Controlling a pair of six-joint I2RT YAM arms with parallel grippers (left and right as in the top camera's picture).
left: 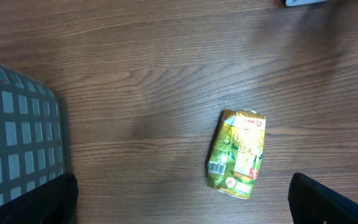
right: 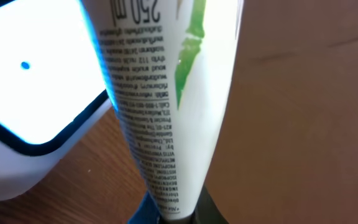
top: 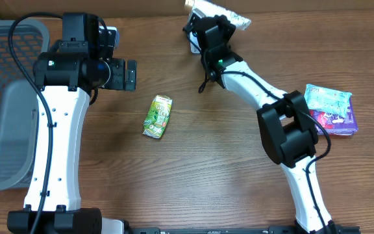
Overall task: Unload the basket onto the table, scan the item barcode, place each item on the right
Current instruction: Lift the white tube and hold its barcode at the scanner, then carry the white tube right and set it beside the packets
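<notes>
Right gripper (right: 173,214) clamped on white plastic tube with green leaf print (right: 166,93), near far edge of table (top: 193,175). Long axis crosswise to fingers. White black-rimmed scanner (right: 23,99) just beside tube, to left in wrist view; hidden under arm overhead. Small print legible, barcode not found. Left gripper (top: 130,75) wide apart, farther off.

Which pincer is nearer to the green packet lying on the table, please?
Left. The left pincer, open, is close by the green packet; the right pincer, shut on a white tube, is farther off near the table's far edge.
</notes>
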